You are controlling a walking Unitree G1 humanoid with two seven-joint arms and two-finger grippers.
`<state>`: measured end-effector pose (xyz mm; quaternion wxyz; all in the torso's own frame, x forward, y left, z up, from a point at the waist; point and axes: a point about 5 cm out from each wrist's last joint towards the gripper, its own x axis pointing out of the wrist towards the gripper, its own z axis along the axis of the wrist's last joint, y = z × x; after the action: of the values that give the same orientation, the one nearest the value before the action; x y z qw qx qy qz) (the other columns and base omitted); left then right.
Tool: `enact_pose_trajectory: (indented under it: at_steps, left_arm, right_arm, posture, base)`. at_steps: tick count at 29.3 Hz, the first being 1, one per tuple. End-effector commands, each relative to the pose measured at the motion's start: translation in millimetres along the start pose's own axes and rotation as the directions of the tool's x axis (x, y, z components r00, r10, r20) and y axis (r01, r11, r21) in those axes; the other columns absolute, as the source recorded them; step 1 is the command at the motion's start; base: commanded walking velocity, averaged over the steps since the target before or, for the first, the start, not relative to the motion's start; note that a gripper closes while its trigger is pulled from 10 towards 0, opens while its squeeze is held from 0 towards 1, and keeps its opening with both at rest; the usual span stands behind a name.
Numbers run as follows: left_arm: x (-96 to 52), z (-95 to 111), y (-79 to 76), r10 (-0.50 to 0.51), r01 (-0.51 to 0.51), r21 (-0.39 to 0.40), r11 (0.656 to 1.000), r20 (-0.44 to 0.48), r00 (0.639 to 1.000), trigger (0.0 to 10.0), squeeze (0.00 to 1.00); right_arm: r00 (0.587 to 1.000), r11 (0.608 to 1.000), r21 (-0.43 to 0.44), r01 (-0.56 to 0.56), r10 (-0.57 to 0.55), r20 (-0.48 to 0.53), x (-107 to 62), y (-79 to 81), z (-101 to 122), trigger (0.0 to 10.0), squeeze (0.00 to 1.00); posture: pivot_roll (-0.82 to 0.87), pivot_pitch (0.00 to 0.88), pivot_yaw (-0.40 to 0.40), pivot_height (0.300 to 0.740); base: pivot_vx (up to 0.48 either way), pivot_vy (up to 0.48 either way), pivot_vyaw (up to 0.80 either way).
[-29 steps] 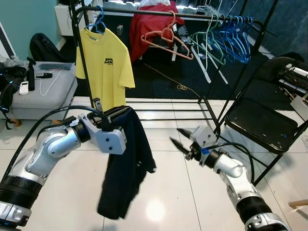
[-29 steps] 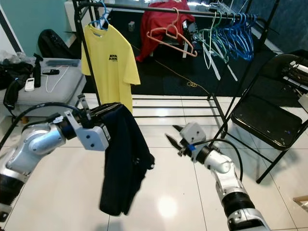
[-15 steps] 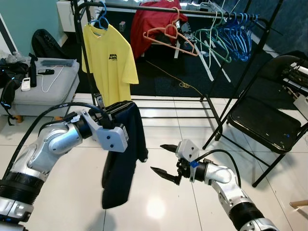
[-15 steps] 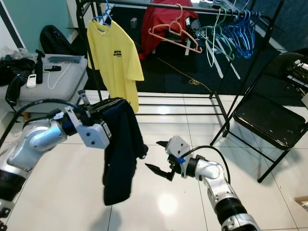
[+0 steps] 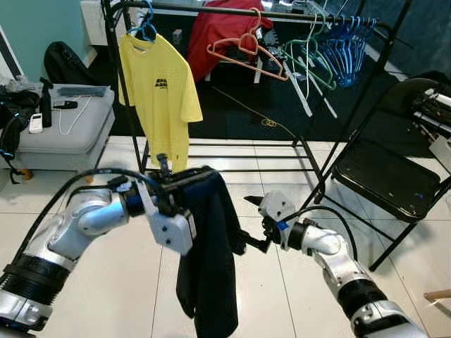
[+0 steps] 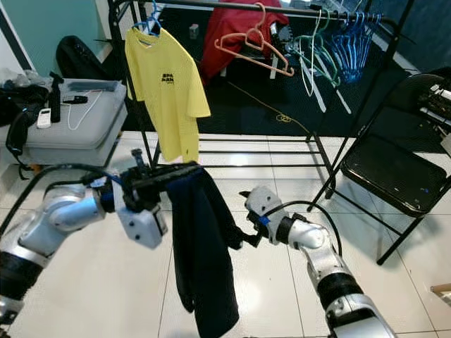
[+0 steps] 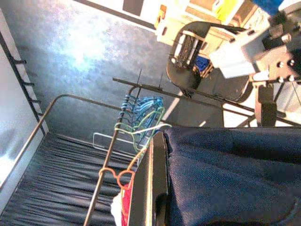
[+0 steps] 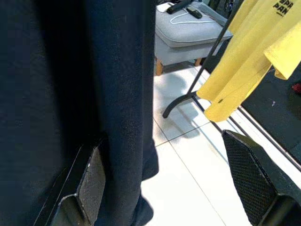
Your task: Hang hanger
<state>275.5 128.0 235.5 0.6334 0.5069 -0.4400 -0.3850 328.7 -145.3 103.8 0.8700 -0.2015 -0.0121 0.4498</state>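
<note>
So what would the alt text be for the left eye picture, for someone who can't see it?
A robot's left gripper holds up a dark shirt while its open right gripper reaches to the cloth's edge. Behind stands a clothes rack with a yellow T-shirt, a red garment and empty hangers, and a black folding chair on the right.

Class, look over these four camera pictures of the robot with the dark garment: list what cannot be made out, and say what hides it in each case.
- Whether a hanger sits inside the dark garment: the cloth covers it in both eye views.
- The tip of one finger of the right gripper: lost against the dark garment in the eye views.
- The print on the yellow T-shirt: too small to read.
</note>
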Motion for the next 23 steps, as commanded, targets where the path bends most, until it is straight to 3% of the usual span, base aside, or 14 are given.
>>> enact_pose_trajectory:
  at_steps: [1,3,4,5,7,8,18,23]
  left_arm:
    - [-1.1,6.6,1.0,-0.008,0.008,0.008,1.000,0.040,0.999,10.0,0.00]
    - [-1.1,6.6,1.0,-0.008,0.008,0.008,1.000,0.040,0.999,10.0,0.00]
    - [2.2,12.2,2.7,-0.010,0.009,0.016,1.000,0.082,0.997,10.0,0.00]
    - [5.4,16.5,5.5,-0.004,0.001,0.026,1.000,0.111,0.994,10.0,0.00]
    - [5.4,16.5,5.5,-0.004,0.001,0.026,1.000,0.111,0.994,10.0,0.00]
    - [7.6,19.5,7.8,0.001,-0.005,0.032,0.999,0.130,0.991,10.0,0.00]
    - [7.7,21.7,9.7,0.006,-0.011,0.035,0.999,0.141,0.990,10.0,0.00]
    - [8.1,20.9,10.1,-0.002,-0.004,0.038,0.999,0.148,0.989,10.0,0.00]
  right_arm:
    - [1.000,1.000,0.020,-0.003,0.003,0.003,-1.7,0.0,-2.4,10.0,0.00]
    - [1.000,1.000,0.020,-0.003,0.003,0.003,-1.7,0.0,-2.4,10.0,0.00]
    - [0.996,0.993,0.076,-0.085,0.087,-0.013,3.1,6.8,-6.7,10.0,0.00]
    - [0.986,0.979,0.124,-0.163,0.167,-0.021,7.8,14.2,-9.5,4.0,0.00]
    - [0.986,0.979,0.124,-0.163,0.167,-0.021,7.8,14.2,-9.5,4.0,0.00]
    - [0.975,0.964,0.155,-0.217,0.223,-0.020,11.2,19.5,-10.8,0.0,0.00]
    - [0.964,0.944,0.196,-0.263,0.264,0.026,15.7,22.7,-7.3,0.0,0.00]
    - [0.977,0.954,0.211,-0.211,0.207,0.043,11.1,18.0,-9.1,0.0,0.00]
  posture:
    - [-0.04,0.146,-0.074,0.740]
    - [-0.04,0.146,-0.074,0.740]
    - [-0.02,0.145,-0.076,0.740]
    - [-0.02,0.146,-0.079,0.740]
    - [-0.02,0.146,-0.079,0.740]
    - [-0.01,0.146,-0.079,0.740]
    - [-0.01,0.148,-0.072,0.740]
    - [-0.01,0.147,-0.060,0.740]
  base:
    - [0.000,0.000,0.00]
    - [0.000,0.000,0.00]
    - [0.000,0.000,0.00]
    - [0.000,0.000,0.00]
    - [0.000,0.000,0.00]
    - [0.000,0.000,0.00]
    - [0.000,0.000,0.00]
    - [0.000,0.000,0.00]
